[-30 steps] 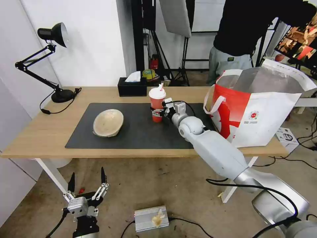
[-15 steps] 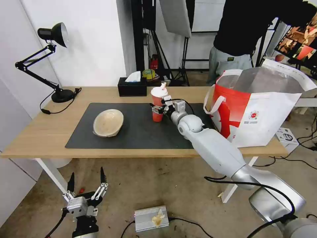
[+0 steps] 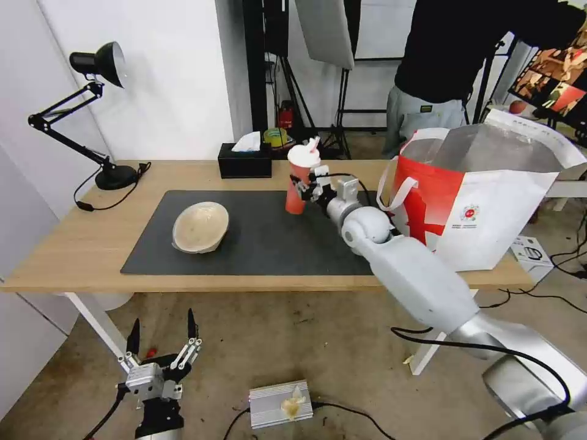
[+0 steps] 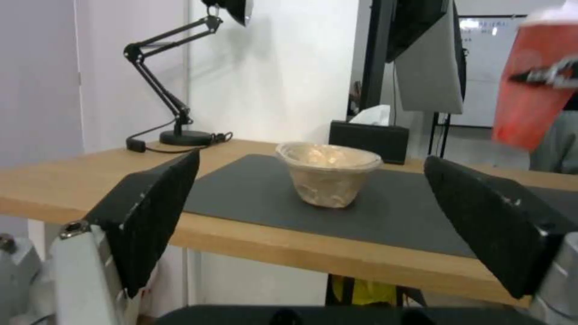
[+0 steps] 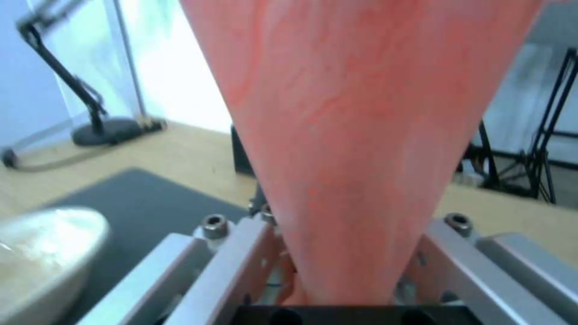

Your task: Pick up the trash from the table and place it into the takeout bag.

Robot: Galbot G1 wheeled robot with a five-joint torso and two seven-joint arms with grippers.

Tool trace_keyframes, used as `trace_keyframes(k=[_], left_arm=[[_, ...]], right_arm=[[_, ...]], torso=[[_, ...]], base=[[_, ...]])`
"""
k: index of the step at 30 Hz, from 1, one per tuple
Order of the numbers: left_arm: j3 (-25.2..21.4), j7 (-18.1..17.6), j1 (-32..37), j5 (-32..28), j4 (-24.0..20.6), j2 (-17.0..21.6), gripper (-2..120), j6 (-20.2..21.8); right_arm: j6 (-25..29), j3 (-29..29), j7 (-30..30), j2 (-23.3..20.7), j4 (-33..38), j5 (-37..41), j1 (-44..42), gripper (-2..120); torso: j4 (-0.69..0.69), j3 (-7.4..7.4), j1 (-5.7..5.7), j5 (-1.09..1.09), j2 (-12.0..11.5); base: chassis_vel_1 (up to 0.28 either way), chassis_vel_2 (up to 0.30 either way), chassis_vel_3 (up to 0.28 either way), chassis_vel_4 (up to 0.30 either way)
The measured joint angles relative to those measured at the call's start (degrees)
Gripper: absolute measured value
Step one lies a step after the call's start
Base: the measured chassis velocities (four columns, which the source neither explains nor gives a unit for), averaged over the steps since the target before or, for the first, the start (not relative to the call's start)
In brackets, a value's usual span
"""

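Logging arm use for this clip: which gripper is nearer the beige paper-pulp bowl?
Right. The right gripper holds the red cup above the mat, beside the beige paper-pulp bowl. The left gripper hangs open below the table's edge.

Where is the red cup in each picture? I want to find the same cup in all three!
Head view: the red cup is held above the dark mat, in the right gripper, left of the white bag.
Left wrist view: the cup is at the upper right edge, in the air past the beige bowl.
Right wrist view: the cup is up close between the fingers.
Shared landmark: the beige bowl.
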Motion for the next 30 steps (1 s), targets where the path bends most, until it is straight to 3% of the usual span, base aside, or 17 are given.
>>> trace_keyframes(k=[4, 14, 22, 30], left_arm=[[0.23, 0.00, 0.40, 0.14, -0.60, 0.23, 100, 0.02], [0.74, 0.01, 2.00, 0.60, -2.59, 0.73, 100, 0.01], [0.48, 0.03, 2.81, 0.37, -4.66, 1.70, 100, 0.00], [-0.30, 0.03, 2.49, -0.92, -5.20, 2.41, 100, 0.11]], right_arm=[[-1.40, 1.58, 1.27, -3.58, 6.45, 2.23, -0.07, 5], [-5.04, 5.51, 3.74, -16.08, 21.89, 9.12, -0.59, 5], [-6.63, 11.26, 5.23, -23.22, 28.48, 13.58, -1.91, 5], [-6.75, 16.84, 5.37, -29.47, 30.04, 15.74, -2.97, 5]], torso=[[0.00, 0.00, 0.00, 0.00, 0.00], [-0.01, 0.00, 0.00, 0.00, 0.01], [0.00, 0.00, -0.01, 0.00, 0.01], [-0.01, 0.00, 0.00, 0.00, 0.01]], base=[[0.000, 0.000, 0.000, 0.000], [0.000, 0.000, 0.000, 0.000], [0.000, 0.000, 0.000, 0.000], [0.000, 0.000, 0.000, 0.000]])
